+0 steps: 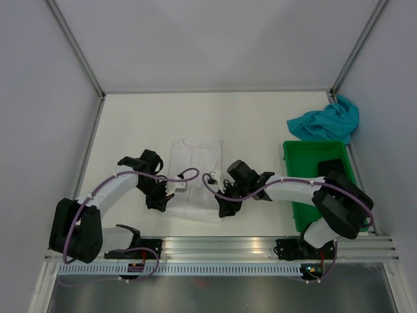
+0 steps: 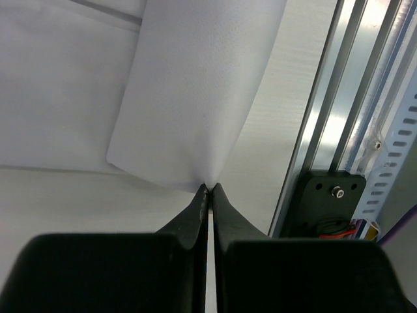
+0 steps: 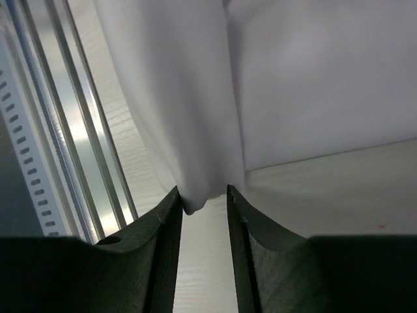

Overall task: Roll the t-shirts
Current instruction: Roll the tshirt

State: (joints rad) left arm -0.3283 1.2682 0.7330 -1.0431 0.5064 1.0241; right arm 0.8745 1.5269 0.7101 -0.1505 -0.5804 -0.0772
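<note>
- We see our left gripper [image 2: 208, 189] pinched shut on the near edge of the white t-shirt [image 2: 195, 91].
- Our right gripper [image 3: 203, 199] stands parted, a shirt fold hanging between its jaws.
- The teal t-shirt [image 1: 326, 122] lies crumpled beyond the green bin [image 1: 311, 143].

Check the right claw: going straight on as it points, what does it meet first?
The white shirt: a fold of it sits between the right claw's parted tips, so contact is immediate. Depth beyond is unclear.
</note>
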